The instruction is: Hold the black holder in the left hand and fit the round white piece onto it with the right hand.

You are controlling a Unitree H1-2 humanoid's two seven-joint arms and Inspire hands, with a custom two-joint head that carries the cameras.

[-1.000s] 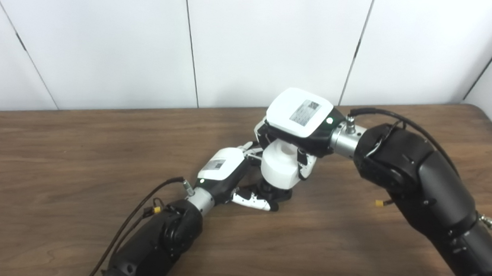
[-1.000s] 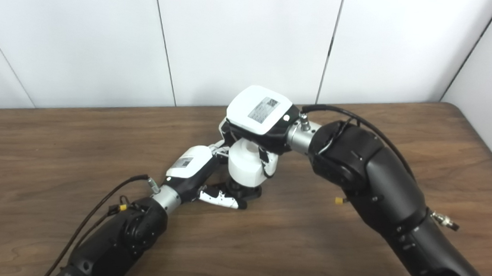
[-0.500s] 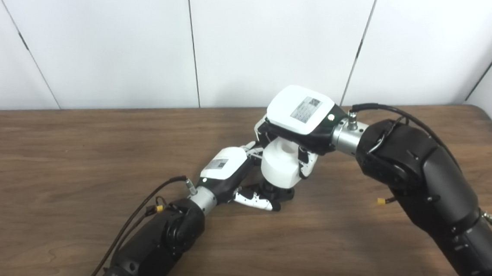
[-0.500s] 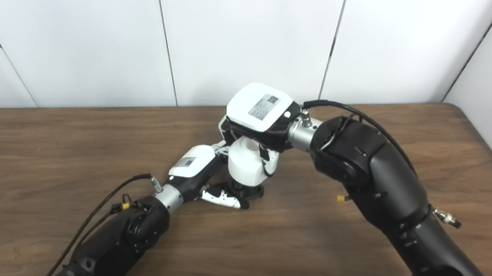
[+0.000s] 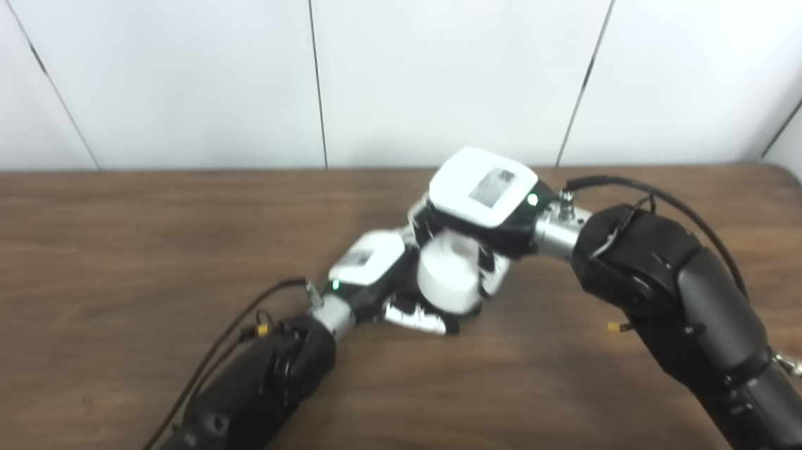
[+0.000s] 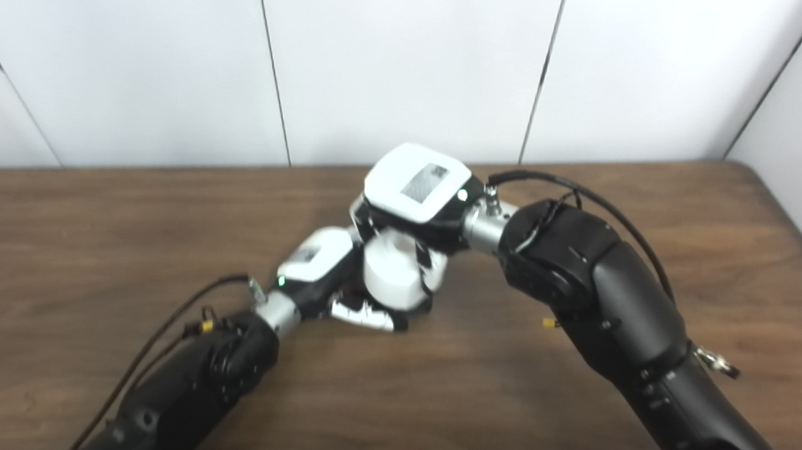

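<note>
Here, mid-frame, the right hand (image 5: 481, 209) clasps the white piece (image 5: 445, 279) over a holder hidden beneath it, which the left hand (image 6: 320, 270) seemingly grips; a tilted press could jam it.

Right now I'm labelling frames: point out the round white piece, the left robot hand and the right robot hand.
round white piece (image 5: 445, 279), left eye view, its curved side.
left robot hand (image 5: 368, 267), left eye view, white back cover.
right robot hand (image 6: 414, 192), right eye view, white back cover.

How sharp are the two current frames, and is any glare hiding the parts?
Left eye view: motion-blurred, the label on the right robot hand unreadable, the round white piece soft-edged. Right eye view: equally smeared; the left robot hand hides the black holder. No strong glare; soft shadows on the table.
</note>
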